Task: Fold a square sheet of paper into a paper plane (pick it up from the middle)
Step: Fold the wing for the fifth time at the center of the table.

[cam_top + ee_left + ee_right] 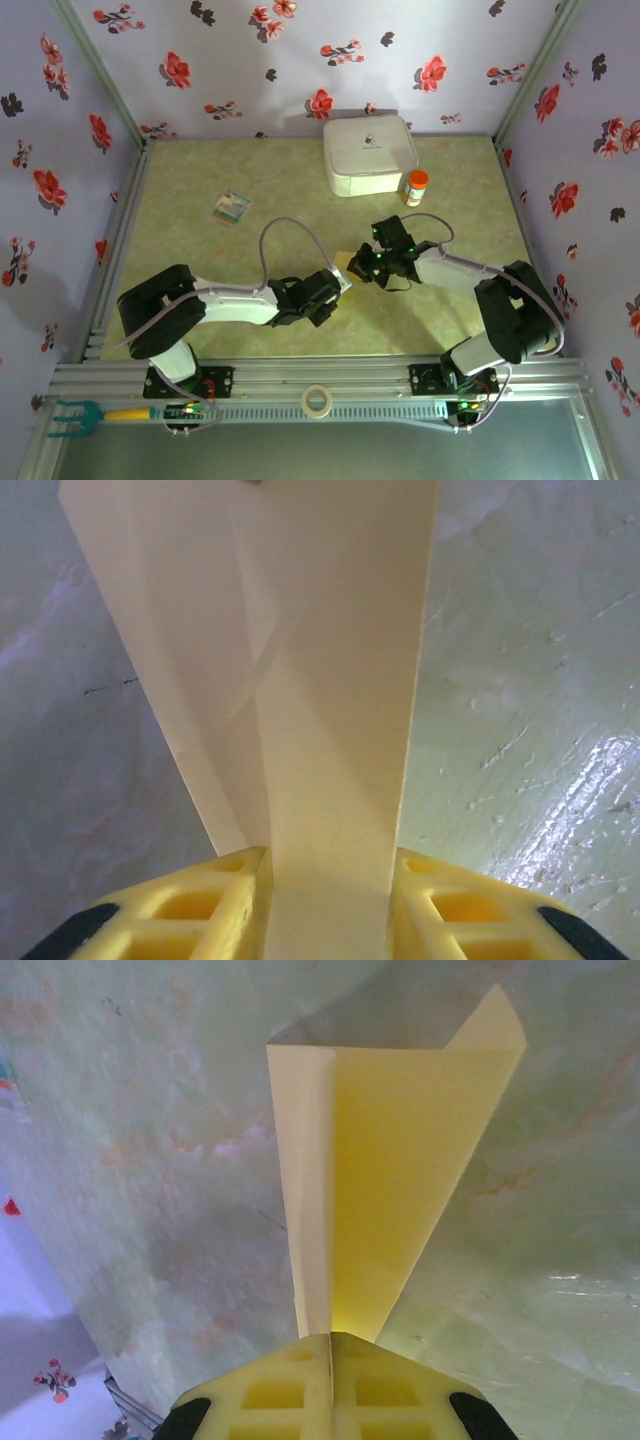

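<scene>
The yellow paper (345, 264) is folded into a narrow creased shape, lifted just above the green table (250, 180) between both grippers. My right gripper (362, 266) is shut on its narrow end; in the right wrist view the paper (390, 1160) fans out from the closed fingertips (330, 1338), with a crease down its left side. My left gripper (338, 283) stands open, and a flat band of the paper (320, 680) runs through the gap (330, 880) between its yellow fingers (225, 890), filling it from side to side.
A white rounded box (368, 155) sits at the back, with an orange-capped bottle (416, 187) beside it. A small teal-and-white card (233, 207) lies left of centre. A tape roll (317, 400) and a teal tool (70, 417) rest on the front rail.
</scene>
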Available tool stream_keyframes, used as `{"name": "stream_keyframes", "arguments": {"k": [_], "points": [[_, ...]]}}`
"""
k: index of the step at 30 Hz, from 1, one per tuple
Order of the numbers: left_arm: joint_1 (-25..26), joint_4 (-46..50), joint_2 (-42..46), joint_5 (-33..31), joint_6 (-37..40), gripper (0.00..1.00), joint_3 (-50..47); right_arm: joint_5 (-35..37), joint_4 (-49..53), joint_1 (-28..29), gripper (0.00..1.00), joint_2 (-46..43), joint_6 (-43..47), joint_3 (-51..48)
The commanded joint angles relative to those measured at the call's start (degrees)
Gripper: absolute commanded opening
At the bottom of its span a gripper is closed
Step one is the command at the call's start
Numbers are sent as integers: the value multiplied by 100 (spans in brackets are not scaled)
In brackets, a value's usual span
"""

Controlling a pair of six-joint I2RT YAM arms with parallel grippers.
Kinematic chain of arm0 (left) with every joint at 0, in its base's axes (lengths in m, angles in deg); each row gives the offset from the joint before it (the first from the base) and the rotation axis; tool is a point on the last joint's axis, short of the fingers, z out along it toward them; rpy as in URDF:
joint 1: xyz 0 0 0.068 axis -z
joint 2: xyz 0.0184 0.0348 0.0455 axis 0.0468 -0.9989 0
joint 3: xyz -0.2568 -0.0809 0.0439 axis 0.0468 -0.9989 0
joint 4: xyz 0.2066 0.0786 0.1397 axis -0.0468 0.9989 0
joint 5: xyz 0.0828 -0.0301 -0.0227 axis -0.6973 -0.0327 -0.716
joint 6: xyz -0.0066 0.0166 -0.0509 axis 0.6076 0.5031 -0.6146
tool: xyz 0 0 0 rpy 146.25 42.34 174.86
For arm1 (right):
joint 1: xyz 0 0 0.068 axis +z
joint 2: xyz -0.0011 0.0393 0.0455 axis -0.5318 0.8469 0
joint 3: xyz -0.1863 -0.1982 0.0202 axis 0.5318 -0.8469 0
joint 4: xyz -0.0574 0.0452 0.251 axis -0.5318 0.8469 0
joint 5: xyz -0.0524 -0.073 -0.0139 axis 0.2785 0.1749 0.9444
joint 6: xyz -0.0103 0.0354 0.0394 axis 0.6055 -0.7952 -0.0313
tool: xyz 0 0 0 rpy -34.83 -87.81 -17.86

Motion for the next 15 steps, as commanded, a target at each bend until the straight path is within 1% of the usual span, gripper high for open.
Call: {"name": "stream_keyframes", "arguments": {"k": [1,3,5,8,15], "points": [[73,83,-121,-285,61,30,162,-97,-91,-35,0,-131,-134,-112],[80,83,-133,-301,69,27,174,-93,-91,-37,0,-128,-134,-105],[87,85,-139,-316,72,21,176,-91,-86,-39,0,-133,-134,-108],[84,100,-132,-358,60,16,190,-78,-72,-39,0,-126,-124,-103],[99,94,-100,-363,17,13,166,-41,-48,-48,0,-121,-117,-110]]}}
